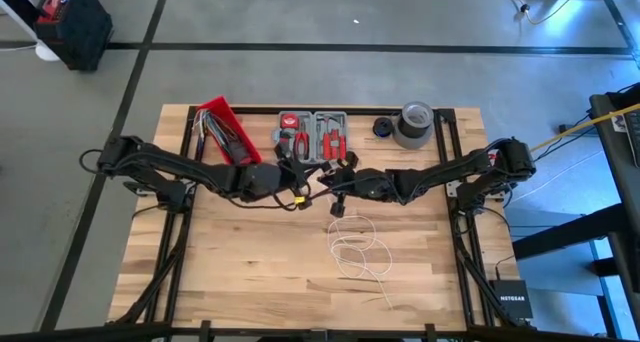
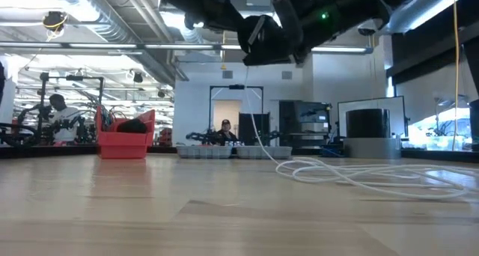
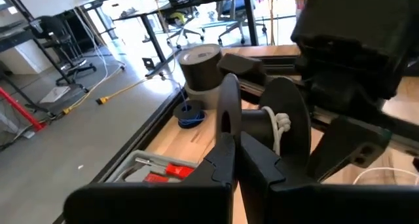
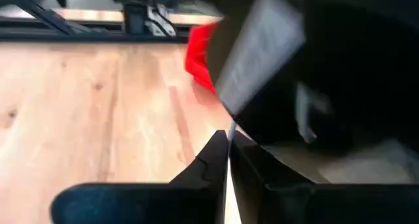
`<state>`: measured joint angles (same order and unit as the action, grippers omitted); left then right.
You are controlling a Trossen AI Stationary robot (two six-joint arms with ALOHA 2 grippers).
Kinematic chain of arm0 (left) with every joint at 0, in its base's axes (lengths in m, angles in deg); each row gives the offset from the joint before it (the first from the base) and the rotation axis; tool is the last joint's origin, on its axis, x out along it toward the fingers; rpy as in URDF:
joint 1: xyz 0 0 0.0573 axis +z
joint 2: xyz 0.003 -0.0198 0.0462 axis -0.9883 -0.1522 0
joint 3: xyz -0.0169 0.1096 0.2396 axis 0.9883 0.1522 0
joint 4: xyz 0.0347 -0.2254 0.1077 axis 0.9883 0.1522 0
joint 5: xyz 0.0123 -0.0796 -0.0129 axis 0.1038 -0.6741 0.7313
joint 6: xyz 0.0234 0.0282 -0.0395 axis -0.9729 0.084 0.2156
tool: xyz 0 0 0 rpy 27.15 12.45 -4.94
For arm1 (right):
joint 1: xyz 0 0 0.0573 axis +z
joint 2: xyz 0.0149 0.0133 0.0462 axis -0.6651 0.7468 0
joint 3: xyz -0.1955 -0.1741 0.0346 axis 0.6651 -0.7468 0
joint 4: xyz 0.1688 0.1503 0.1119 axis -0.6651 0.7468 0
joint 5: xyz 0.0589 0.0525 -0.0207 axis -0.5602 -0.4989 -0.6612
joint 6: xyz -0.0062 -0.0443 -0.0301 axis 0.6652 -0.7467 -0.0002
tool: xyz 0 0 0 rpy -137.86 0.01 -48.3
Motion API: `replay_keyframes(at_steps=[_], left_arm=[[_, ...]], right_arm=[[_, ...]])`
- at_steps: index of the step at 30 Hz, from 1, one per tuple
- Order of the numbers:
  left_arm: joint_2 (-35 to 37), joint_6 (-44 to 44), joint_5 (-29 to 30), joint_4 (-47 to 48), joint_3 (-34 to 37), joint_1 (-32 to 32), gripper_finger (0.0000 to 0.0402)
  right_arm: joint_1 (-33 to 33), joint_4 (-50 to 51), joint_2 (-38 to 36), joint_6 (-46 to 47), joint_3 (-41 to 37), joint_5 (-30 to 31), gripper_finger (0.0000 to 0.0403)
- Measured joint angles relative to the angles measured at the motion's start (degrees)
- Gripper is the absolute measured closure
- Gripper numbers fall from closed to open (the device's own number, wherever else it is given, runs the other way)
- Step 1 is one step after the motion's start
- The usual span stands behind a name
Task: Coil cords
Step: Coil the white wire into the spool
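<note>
The long white cord (image 1: 356,250) lies in loose loops on the table's middle, and one strand rises to the grippers, as the low view (image 2: 254,129) shows. My left gripper (image 1: 305,182) is shut on a black spool (image 3: 288,129) with white cord wound on its hub (image 3: 278,122). My right gripper (image 1: 336,189) faces it closely and is shut on the white cord. Both are held above the table. I cannot make out the black cord. My left gripper pinches one round flange (image 3: 229,109) of the black spool between its two fingers, at the flange's edge. The spool is lifted clear of the table, its axis roughly level. My right gripper pinches a single strand of the white cord (image 4: 230,129) between its two fingers, close beside the spool. The cord hangs slack below the grippers (image 2: 258,140), and its loops (image 2: 359,174) lie on the table.
A red bin (image 1: 225,132), a grey tool case with red-handled tools (image 1: 313,134), a small dark round thing (image 1: 383,127) and a grey roll of tape (image 1: 413,124) stand along the far edge. Bare wood lies at the near left (image 1: 240,272).
</note>
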<state>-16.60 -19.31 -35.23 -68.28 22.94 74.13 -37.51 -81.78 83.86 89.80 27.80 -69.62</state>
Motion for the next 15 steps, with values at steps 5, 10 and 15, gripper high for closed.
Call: replay_keyframes(at_steps=[5,10,15], left_arm=[[0.84,-0.55,0.27,-1.62,-0.59,0.30,0.0401],[0.44,-1.07,0.46,-0.49,-0.35,0.14,0.0401],[0.44,-1.07,-0.05,-0.33,-0.37,-0.24,0.0401]], right_arm=[[-0.06,5.46,-0.14,-0.12,1.96,-0.40,0.0353],[0.04,21.41,-5.52,-0.74,7.05,-3.37,0.0297],[0.42,42.08,-13.02,2.97,8.67,-4.82,0.0266]])
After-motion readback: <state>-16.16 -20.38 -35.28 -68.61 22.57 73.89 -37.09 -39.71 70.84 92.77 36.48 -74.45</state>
